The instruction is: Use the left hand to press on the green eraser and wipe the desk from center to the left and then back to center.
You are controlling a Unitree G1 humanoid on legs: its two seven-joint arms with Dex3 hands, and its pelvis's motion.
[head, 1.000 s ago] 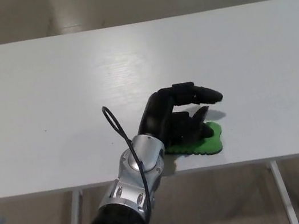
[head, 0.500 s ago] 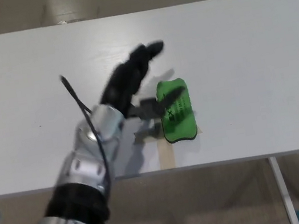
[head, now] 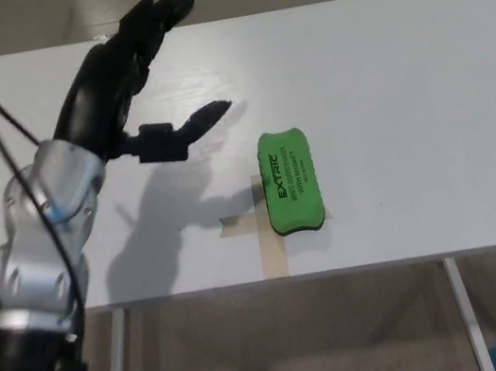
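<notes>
Eraser flat on desk | left hand raised, open, upper-left, apart

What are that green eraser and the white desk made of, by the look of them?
The green eraser looks like moulded plastic, matte, with black printed lettering on top; any felt pad underneath is hidden. The desk looks like white laminate or painted board: smooth, with a faint sheen and soft reflections. Neither is certain from looks alone.

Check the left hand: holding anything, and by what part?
Nothing held. The left hand is open, raised clear of the green eraser, which lies flat on the white desk.
</notes>
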